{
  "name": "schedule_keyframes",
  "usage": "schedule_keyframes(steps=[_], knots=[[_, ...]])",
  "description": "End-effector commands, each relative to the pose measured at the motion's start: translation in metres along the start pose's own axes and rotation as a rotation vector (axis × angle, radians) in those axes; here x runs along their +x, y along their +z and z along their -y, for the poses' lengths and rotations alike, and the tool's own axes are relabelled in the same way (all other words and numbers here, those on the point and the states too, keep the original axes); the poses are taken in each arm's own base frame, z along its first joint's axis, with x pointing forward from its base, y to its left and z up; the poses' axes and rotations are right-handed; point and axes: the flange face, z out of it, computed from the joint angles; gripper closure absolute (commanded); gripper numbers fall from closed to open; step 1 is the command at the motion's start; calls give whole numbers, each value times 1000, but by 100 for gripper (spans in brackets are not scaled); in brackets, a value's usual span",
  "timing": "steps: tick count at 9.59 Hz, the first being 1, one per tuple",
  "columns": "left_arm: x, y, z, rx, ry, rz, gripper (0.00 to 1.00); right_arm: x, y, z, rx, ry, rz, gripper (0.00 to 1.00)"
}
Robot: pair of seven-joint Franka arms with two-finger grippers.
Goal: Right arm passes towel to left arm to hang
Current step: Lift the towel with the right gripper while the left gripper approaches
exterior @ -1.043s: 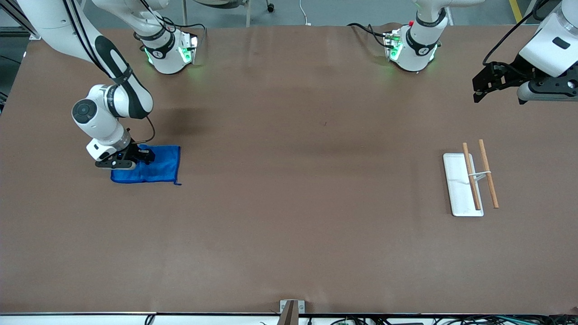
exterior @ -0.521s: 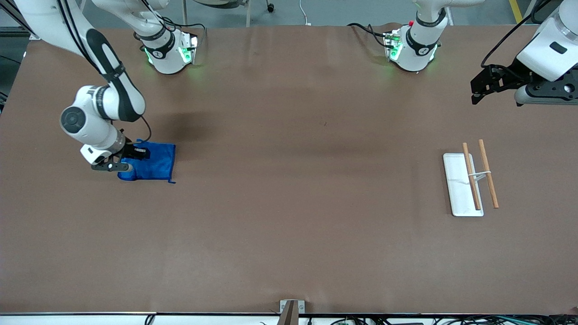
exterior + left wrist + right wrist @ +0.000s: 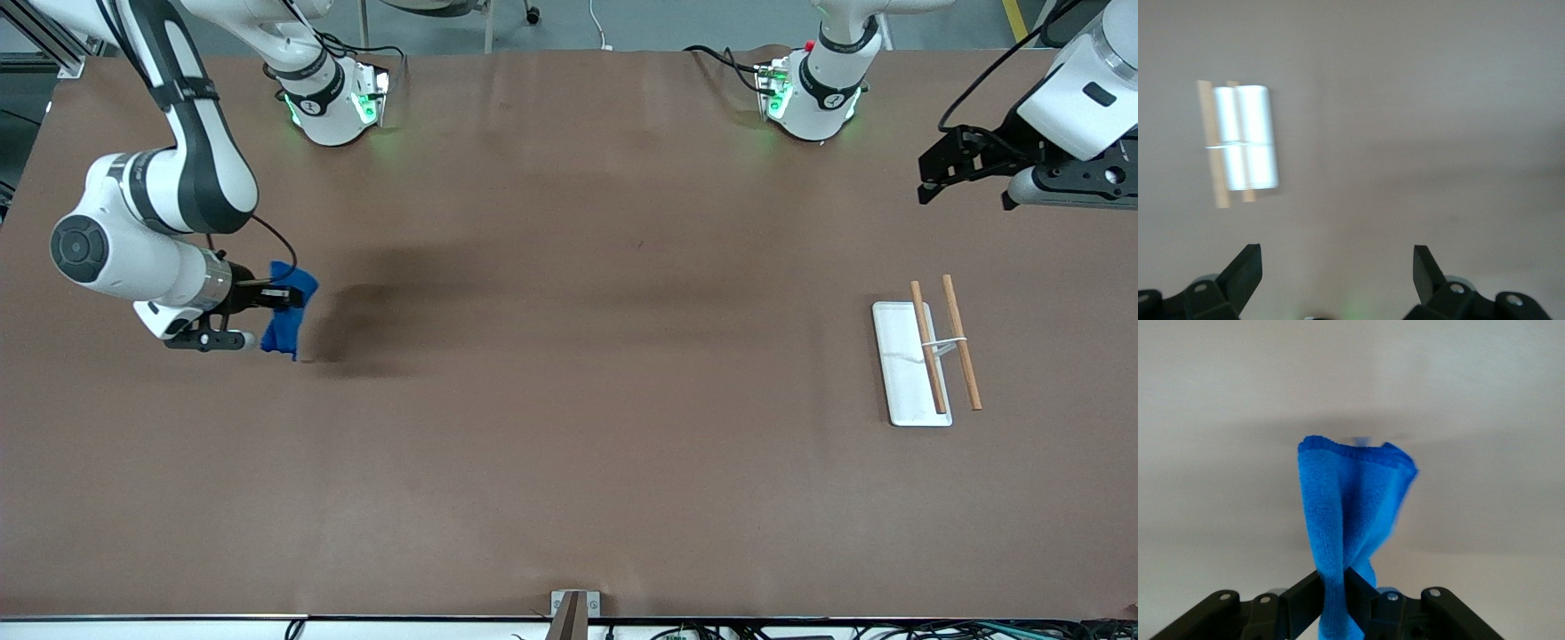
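We see the towel (image 3: 284,313) off the table, bunched into a narrow blue fold that hangs from the right gripper (image 3: 271,296) over the right arm's end of the table. In the right wrist view the towel (image 3: 1348,520) runs out from between the right gripper (image 3: 1335,587) fingers, which are pressed together on the cloth with no gap beside it; the free end spreads a little wider away from the fingers and shows a darker hem along its edge. A dark shadow lies on the brown table (image 3: 569,462) beside the hanging cloth, toward the middle. The right arm (image 3: 151,213) bends down from its base at the top of the front view, its wrist turned so the gripper points nearly straight down.

At the left arm's end we find the left gripper (image 3: 929,173) up in the air, holding nothing. In the left wrist view its fingers (image 3: 1245,270) stand wide apart. The left arm (image 3: 1080,98) is already moving. Below it, nearer the front camera, a white tray (image 3: 902,373) lies flat on the table with two wooden rods (image 3: 944,342) over it, one above the tray and one just past its edge.
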Motion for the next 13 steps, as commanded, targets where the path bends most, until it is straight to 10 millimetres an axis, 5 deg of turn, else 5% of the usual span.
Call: schedule_keyframes(steps=[1, 3, 6, 9, 12, 13], knots=[[26, 34, -13, -260, -8, 59, 0, 5, -30, 69, 203, -14, -40, 100], [47, 55, -12, -501, -58, 101, 0, -2, -60, 153, 435, -65, -56, 100], [74, 103, 4, -862, -51, 147, 0, -21, -64, 236, 742, -16, -51, 100], [82, 168, -10, -1268, -105, 252, 0, -35, -53, 299, 1012, 102, -84, 100], [88, 212, -23, -1505, -64, 332, 0, -58, -70, 341, 1214, 163, -81, 100], [93, 247, -21, -1599, -44, 360, 0, -62, -75, 349, 1256, 189, -69, 100]])
